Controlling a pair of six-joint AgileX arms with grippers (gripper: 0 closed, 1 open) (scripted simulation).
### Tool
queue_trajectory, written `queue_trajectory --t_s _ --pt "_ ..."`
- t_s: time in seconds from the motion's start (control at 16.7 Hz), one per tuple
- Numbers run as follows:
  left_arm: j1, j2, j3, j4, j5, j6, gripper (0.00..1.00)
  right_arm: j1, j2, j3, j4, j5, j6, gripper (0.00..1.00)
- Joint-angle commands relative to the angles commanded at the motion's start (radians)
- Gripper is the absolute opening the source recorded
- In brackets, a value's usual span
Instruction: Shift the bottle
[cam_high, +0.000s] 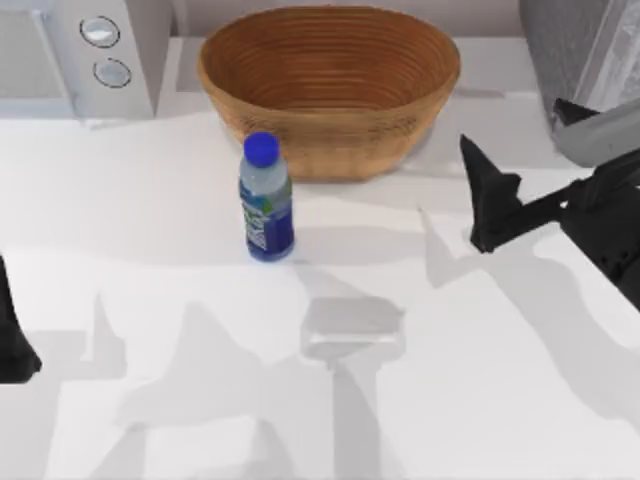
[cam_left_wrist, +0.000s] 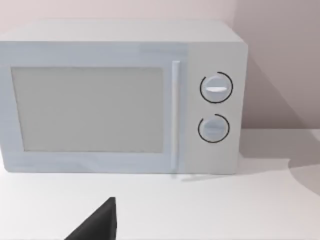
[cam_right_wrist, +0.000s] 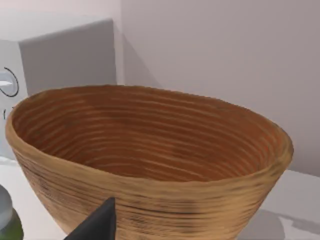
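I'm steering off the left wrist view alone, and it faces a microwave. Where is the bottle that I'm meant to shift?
Observer: The bottle stands upright on the table, just in front of the wicker basket.
Operator: Is anything touching it?
Observer: No. The right claw hangs off to the bottle's right, apart from it, near the basket's right end.
Operator: And my left claw?
Observer: The left claw is at the table's left edge, well away from the bottle.
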Motion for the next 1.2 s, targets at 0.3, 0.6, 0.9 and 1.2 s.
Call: queue_trajectory --t_s 0.3,0.6,0.9,1.2 --pt "0.000 0.000 0.000 0.000 0.000 0.000 1.00 0.144 0.504 0.141 0.329 -0.007 -0.004 1.00" --pt "0.000 0.000 0.000 0.000 0.000 0.000 1.00 0.243 0.820 0.253 0.563 -0.019 -0.010 1.00" --pt "0.000 0.000 0.000 0.000 0.000 0.000 1.00 0.268 0.889 0.285 0.622 -0.023 -0.012 1.00" --pt "0.000 0.000 0.000 0.000 0.000 0.000 1.00 0.265 0.892 0.297 0.609 -0.023 -0.012 1.00"
